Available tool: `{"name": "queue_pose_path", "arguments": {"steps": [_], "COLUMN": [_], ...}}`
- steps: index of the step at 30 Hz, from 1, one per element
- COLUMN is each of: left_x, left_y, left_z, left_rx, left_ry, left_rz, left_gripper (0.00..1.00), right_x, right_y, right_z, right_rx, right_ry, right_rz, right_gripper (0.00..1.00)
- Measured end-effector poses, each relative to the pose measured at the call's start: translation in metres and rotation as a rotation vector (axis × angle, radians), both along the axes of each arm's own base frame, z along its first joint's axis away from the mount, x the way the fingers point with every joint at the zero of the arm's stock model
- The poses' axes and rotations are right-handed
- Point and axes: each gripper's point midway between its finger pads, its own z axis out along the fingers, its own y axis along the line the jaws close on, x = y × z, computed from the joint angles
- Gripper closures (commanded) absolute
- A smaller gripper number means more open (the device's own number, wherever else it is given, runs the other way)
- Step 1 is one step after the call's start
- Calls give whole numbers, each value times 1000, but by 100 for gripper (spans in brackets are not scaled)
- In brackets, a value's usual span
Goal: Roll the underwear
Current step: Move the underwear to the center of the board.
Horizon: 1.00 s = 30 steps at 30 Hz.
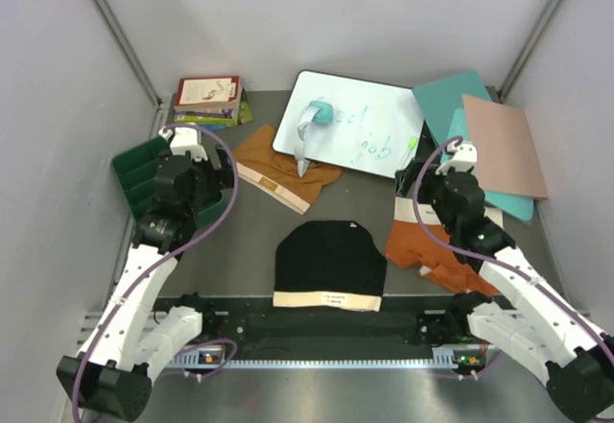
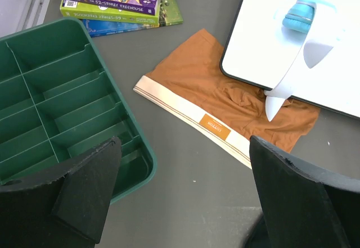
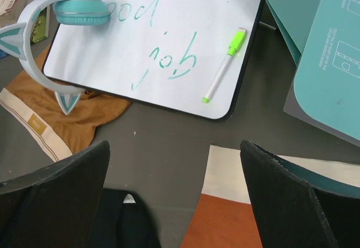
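No rolling is showing yet: all three pairs are lying flat and unrolled on the grey tabletop (image 1: 240, 241). The work therefore seems to be sitting at its opening step, choosing and reaching for a first pair.

The left hand (image 2: 184, 149) is hanging empty with its fingers spread wide. The right hand (image 3: 174, 147) is doing the same, gripping nothing.

The mustard-tan briefs (image 2: 214, 85) are lying at the left corner of the whiteboard (image 2: 270, 28), their far part tucked under its edge. The pale tip of the teal headphones (image 2: 304, 51) is reaching over the cloth. The black briefs (image 1: 329, 258) are resting well apart from the whiteboard on the arms' side. They are smoothed flat into a dome shape, with the cream waistband (image 1: 328, 299) nearest the bases. The rust-orange briefs (image 1: 408, 246) are lying rumpled beside the whiteboard's right corner, partly hidden by the right arm.

All three are looking like soft, limp knit with a firmer band. The black pair is probably offering the easiest start. That would mean pinching one edge with both hands and turning it over itself, while keeping the thin cloth from sliding on the smooth surface.
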Motion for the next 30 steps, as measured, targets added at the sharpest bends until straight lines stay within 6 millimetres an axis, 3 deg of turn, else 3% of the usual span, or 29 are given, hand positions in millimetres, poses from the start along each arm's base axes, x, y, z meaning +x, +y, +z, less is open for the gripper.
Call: {"name": "queue_pose_path", "arguments": {"steps": [7,14,18,24,30], "left_x": [-2,-4,-3,-4,-4], "left_y": [-3,-19,-21,-21,-24], "left_z": [-1,-8,-11,-12,-14], "left_rx": [1,-12,-11,-11,-11], "left_ry": [-5,15,25,25,32], "left_rz": [-26,-112,-117,-119,-130], "left_gripper": [1,1,1,1,1], "right_x": [-1,-2,-8,-41,-53], "right_y": [3,31,64,120,127], "right_z": [-1,-20,-40,-95,-137], "right_rx": [-21,-26,-23,-81,-147], "right_ry": [0,67,126,296,417], "right_rz": [30,183,313,533,566], "right_gripper": [2,9,9,11,13]}}
